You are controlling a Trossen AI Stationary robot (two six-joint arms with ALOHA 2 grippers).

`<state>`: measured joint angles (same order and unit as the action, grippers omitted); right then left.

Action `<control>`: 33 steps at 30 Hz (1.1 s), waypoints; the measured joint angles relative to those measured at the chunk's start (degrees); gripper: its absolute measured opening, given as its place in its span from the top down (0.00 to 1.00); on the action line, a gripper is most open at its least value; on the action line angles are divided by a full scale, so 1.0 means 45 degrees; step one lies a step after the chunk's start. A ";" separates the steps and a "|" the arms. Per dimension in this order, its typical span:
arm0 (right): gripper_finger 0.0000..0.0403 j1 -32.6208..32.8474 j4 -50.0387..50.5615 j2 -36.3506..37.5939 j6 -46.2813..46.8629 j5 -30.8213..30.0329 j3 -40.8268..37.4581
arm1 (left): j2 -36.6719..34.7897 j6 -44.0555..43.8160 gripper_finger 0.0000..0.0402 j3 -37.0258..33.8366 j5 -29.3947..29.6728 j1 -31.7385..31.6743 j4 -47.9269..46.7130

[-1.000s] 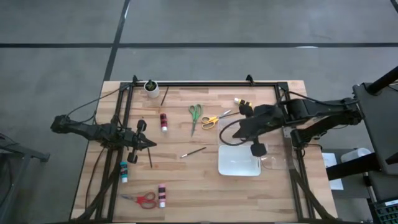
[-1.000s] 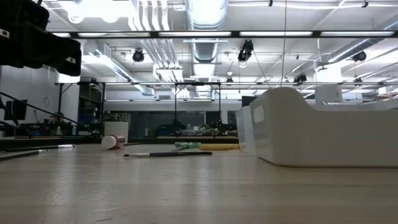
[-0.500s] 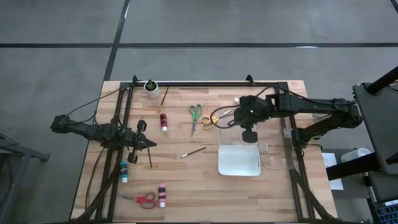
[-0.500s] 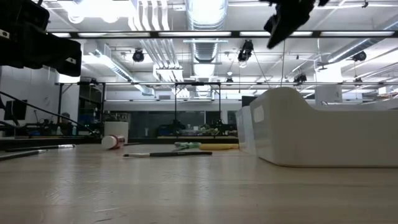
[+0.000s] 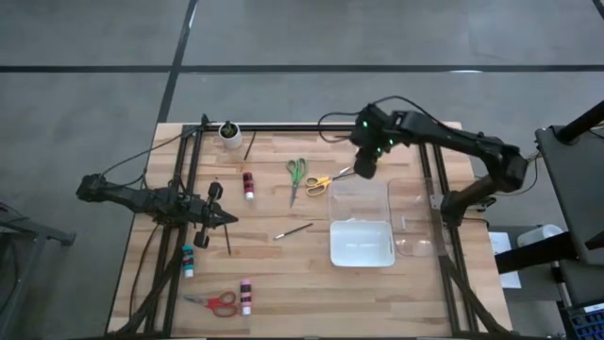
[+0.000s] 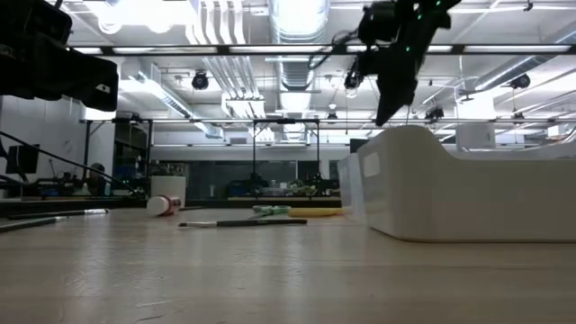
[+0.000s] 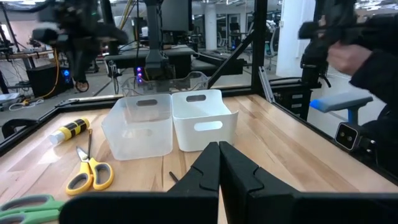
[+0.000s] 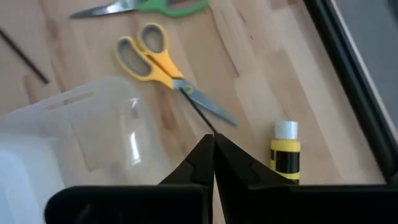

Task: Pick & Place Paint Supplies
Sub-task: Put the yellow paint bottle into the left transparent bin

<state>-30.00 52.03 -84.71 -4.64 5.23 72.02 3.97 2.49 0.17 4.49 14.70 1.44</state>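
My right gripper (image 5: 363,168) hangs shut and slanting down over the table's far right, touching nothing. In its wrist view its tips (image 8: 213,142) stand above a thin dark brush (image 8: 198,114), between the yellow scissors (image 8: 149,61) and the yellow-and-black bottle (image 8: 286,154). The green scissors (image 5: 295,178) lie left of them. My left gripper (image 5: 226,219) waits shut and level at the left. Flat on the wood lie a red bottle (image 5: 248,184), a teal bottle (image 5: 188,260), red scissors (image 5: 219,303), another red bottle (image 5: 245,296) and a brush (image 5: 294,229).
A clear bin (image 5: 359,196) and a white tray (image 5: 362,243) stand side by side at the right, just near of my right gripper. A small white cup (image 5: 228,130) sits at the far left by the black frame rail (image 5: 311,127). A person (image 7: 367,59) shows beyond the table.
My right gripper has swung from above the white tray toward the table's far edge and a little left, coming down and rolling as it went. It now hangs over the yellow scissors and yellow bottle, still shut. No object has moved.
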 joint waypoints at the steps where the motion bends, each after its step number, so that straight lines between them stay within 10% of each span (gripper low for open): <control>1: 0.98 -0.0314 0.0065 -0.0241 -0.0057 0.0296 0.0098 | 0.0000 -0.0003 0.99 0.0002 0.0002 0.0000 0.0001; 8: 0.92 -0.1449 0.1180 -0.1425 -0.0438 0.1212 0.0761 | 0.0000 -0.0003 0.99 0.0004 0.0003 0.0000 0.0003; 23: 0.40 -0.1653 0.1149 -0.3067 -0.1023 -0.0384 0.0804 | 0.0000 -0.0002 0.99 0.0004 0.0001 -0.0003 0.0004; 33: 0.34 -0.1880 0.0540 -0.4166 -0.1390 -0.1021 0.0803 | 0.0000 0.0002 0.99 0.0004 0.0000 -0.0005 0.0004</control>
<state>-38.46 54.46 -103.46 -10.90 0.63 75.64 3.97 2.50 0.19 4.49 14.68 1.45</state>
